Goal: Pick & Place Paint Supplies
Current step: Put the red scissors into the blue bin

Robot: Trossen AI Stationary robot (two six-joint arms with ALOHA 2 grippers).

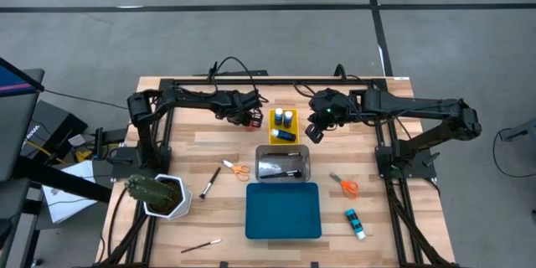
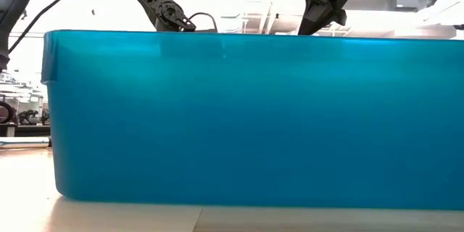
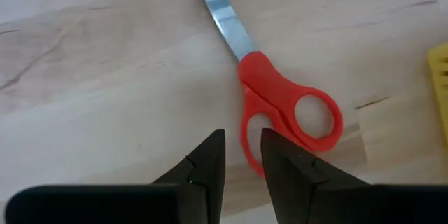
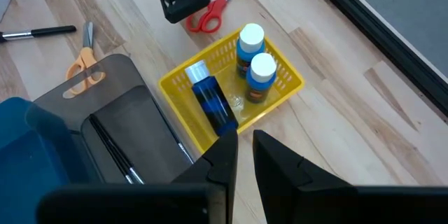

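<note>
Red-handled scissors (image 3: 280,105) lie flat on the pale wood table (image 1: 209,146) right under my left gripper (image 3: 243,155), just beside the yellow tray (image 1: 284,136); my left jaws stand a narrow gap apart, holding nothing, above the red handles. In the right wrist view the same scissors (image 4: 210,15) lie by my left gripper (image 4: 183,1).

Yellow tray holds three blue bottles with white caps: two upright (image 4: 257,63), one lying on its side (image 4: 212,101). My right gripper (image 4: 243,155) hovers high to the right of the tray, fingers nearly together, gripping nothing.

Clear tray (image 1: 284,166) sits just in front of the yellow one, with dark thin brushes (image 4: 115,147) inside. Blue tray (image 1: 283,210) is next toward the front; in the low view its wall (image 2: 239,116) fills nearly everything.

Orange-handled scissors (image 1: 237,168) lie left of the clear tray, a brush (image 1: 208,183) farther left. Second orange scissors (image 1: 345,185) lie right of the clear tray; another blue bottle (image 1: 355,224) lies on its side near the front right. One more brush (image 1: 201,245) lies at the front left. Cactus in white pot (image 1: 159,194) stands at the left edge.

Floor is grey with dark lines (image 1: 377,17); papers and gear sit left of the table (image 1: 59,184). Low view shows a bright ceiling beyond.
</note>
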